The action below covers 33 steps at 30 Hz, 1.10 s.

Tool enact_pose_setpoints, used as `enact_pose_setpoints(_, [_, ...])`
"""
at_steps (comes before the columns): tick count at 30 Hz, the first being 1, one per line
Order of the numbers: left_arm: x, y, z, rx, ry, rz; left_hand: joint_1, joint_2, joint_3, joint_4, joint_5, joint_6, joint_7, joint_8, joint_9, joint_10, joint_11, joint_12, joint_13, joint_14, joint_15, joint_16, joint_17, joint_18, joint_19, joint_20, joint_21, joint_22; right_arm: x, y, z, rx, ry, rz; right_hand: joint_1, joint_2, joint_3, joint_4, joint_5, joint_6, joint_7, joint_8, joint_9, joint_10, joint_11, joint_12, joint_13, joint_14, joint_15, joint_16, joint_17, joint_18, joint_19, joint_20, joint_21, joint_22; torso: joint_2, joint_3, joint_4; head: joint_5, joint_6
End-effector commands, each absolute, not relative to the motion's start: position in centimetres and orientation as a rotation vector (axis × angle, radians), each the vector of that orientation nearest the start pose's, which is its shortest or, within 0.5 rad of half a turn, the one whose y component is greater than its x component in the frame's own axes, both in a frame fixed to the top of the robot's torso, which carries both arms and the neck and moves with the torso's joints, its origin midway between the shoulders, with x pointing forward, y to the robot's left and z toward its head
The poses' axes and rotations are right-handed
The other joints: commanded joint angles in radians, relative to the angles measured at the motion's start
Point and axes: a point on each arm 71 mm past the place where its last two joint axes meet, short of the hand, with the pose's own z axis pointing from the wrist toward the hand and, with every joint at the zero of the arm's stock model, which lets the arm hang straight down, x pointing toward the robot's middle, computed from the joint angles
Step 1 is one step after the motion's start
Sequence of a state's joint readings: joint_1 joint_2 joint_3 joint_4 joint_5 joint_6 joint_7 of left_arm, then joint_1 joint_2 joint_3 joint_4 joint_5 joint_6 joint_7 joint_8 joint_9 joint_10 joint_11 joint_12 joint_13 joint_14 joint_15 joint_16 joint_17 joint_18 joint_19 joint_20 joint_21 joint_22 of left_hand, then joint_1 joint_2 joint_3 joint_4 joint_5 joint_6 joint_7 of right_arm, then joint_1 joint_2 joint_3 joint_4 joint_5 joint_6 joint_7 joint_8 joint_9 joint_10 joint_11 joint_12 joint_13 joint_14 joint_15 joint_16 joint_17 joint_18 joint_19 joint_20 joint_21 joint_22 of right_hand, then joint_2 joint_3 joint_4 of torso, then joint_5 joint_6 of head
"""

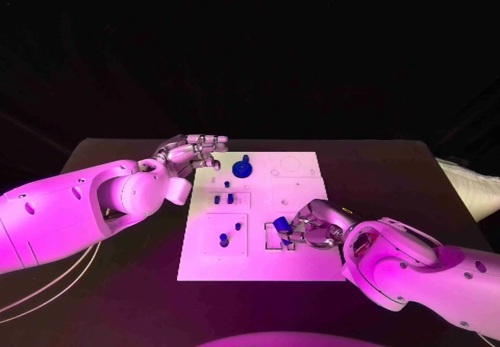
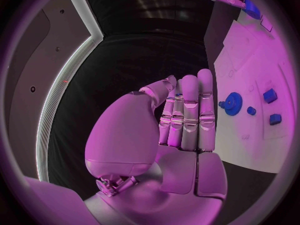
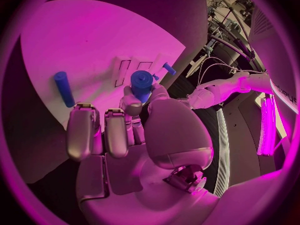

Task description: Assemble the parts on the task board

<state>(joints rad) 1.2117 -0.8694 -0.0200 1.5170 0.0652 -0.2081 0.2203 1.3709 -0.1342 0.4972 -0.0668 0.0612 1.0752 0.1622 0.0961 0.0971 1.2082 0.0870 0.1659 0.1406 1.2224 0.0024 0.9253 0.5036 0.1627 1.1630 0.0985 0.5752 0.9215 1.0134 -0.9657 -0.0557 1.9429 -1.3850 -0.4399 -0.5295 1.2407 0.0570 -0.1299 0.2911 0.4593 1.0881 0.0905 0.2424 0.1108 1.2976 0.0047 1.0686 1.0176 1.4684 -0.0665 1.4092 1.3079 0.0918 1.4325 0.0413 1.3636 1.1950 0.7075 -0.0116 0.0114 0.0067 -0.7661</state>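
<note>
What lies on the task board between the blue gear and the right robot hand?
In the head view, nothing stands on the white task board between the blue gear and the right robot hand.

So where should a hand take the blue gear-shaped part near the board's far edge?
Take the blue gear-shaped part by the short stub rising from its middle, or across its toothed rim, coming from above. It lies flat on the white task board, so its sides offer little. The left hand, empty with fingers together, hovers beside it.
</note>
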Motion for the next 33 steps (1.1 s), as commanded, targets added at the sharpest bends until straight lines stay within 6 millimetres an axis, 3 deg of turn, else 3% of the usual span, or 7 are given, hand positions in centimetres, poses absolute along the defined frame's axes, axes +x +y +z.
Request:
enact_pose_setpoints(1, [49.2, 21.5, -17.7, -1.242, 1.577, -1.579, 0.001, 0.007, -0.005, 0.001, 0.003, -0.005, 0.000, -0.002, -0.002, -0.007, -0.002, 0.004, 0.001, -0.009, 0.000, -0.004, -0.001, 0.020, -0.007, 0.004, -0.005, -0.001, 36.5, -16.0, -23.6, 0.175, 1.989, 0.650, -0.028, 0.002, -0.013, 0.001, 0.001, 0.025, -0.019, 0.012, 0.037, 0.019, -0.011, 0.002, 0.008, 0.062, -0.008, 0.005, 0.017, -0.017, 0.004, -0.007, 0.007, 0.001, 0.001, 0.0003, -0.0003, 0.002, -0.001])
enact_pose_setpoints(11, [49.1, 21.5, -17.7, -1.241, 1.579, -1.582, 0.001, 0.007, -0.005, 0.001, 0.003, -0.005, 0.000, -0.002, -0.002, -0.007, -0.002, 0.004, 0.001, -0.009, 0.000, -0.004, -0.001, 0.020, -0.007, 0.004, -0.005, -0.001, 37.0, -15.3, -24.0, 0.146, 1.997, 0.610, -0.085, 0.020, -0.045, 0.001, -0.028, 0.038, -0.025, 0.017, 0.049, 0.037, -0.016, 0.012, 0.037, 0.063, -0.012, 0.007, 0.020, -0.017, 0.005, -0.011, 0.008, 0.004, 0.000, 0.0005, 0.0001, 0.007, -0.004])
enact_pose_setpoints(12, [49.1, 21.5, -17.7, -1.241, 1.579, -1.581, 0.001, 0.007, -0.005, 0.001, 0.003, -0.005, 0.000, -0.002, -0.002, -0.007, -0.002, 0.004, 0.001, -0.009, 0.000, -0.004, -0.001, 0.020, -0.007, 0.004, -0.005, -0.001, 37.0, -15.3, -24.0, 0.143, 1.996, 0.607, -0.101, 0.024, -0.055, 0.001, -0.055, 0.039, -0.026, 0.017, 0.051, 0.038, -0.016, 0.011, 0.040, 0.062, -0.013, 0.007, 0.019, -0.017, 0.005, -0.011, 0.008, 0.004, 0.000, 0.0005, 0.0001, 0.007, -0.004])
enact_pose_setpoints(16, [49.1, 21.5, -17.7, -1.242, 1.579, -1.580, 0.001, 0.007, -0.005, 0.001, 0.003, -0.005, 0.000, -0.002, -0.002, -0.007, -0.002, 0.004, 0.001, -0.009, 0.000, -0.004, -0.001, 0.020, -0.007, 0.004, -0.005, -0.001, 37.1, -15.1, -23.9, 0.124, 1.977, 0.597, -0.176, 0.014, -0.115, -0.004, -0.256, 0.038, -0.025, 0.016, 0.060, 0.035, -0.016, -0.004, 0.040, 0.060, -0.012, 0.003, 0.013, -0.016, 0.003, -0.013, 0.005, 0.001, 0.001, 0.0009, -0.0014, 0.007, -0.005])
enact_pose_setpoints(20, [49.1, 21.5, -17.7, -1.242, 1.580, -1.581, 0.001, 0.007, -0.005, 0.001, 0.003, -0.005, 0.000, -0.002, -0.002, -0.007, -0.002, 0.004, 0.001, -0.009, 0.000, -0.004, -0.001, 0.020, -0.007, 0.004, -0.005, -0.001, 37.2, -15.0, -23.8, 0.109, 1.958, 0.589, -0.217, -0.002, -0.148, 0.001, -0.330, 0.034, -0.024, 0.016, 0.065, 0.031, -0.014, -0.017, 0.038, 0.059, -0.011, -0.001, 0.007, -0.016, 0.001, -0.011, 0.003, -0.003, 0.000, 0.0009, -0.0015, 0.007, -0.004])
enact_pose_setpoints(28, [49.1, 21.6, -17.7, -1.243, 1.580, -1.580, 0.000, 0.009, -0.009, 0.000, 0.004, -0.006, 0.000, -0.001, -0.003, -0.010, -0.002, 0.008, 0.002, -0.011, 0.000, -0.004, -0.004, 0.020, -0.007, 0.004, -0.008, -0.003, 37.1, -15.1, -23.5, 0.069, 1.930, 0.572, -0.236, -0.011, -0.157, 0.002, -0.349, 0.032, -0.023, 0.015, 0.068, 0.028, -0.013, -0.025, 0.036, 0.058, -0.011, -0.004, 0.003, -0.015, -0.001, -0.010, 0.000, -0.006, 0.000, 0.0016, -0.0020, 0.007, -0.006])
enact_pose_setpoints(33, [49.1, 21.6, -17.7, -1.242, 1.581, -1.580, 0.000, 0.009, -0.009, 0.000, 0.004, -0.006, 0.000, -0.001, -0.003, -0.010, -0.002, 0.008, 0.002, -0.011, 0.000, -0.004, -0.004, 0.020, -0.007, 0.004, -0.008, -0.003, 37.0, -14.9, -23.5, 0.048, 1.934, 0.573, -0.172, -0.012, -0.141, -0.015, -0.301, 0.033, -0.024, 0.017, 0.075, 0.033, -0.014, -0.026, 0.047, 0.059, -0.011, -0.003, 0.005, -0.015, 0.000, -0.010, 0.001, -0.004, 0.000, 0.0020, -0.0013, 0.007, -0.006])
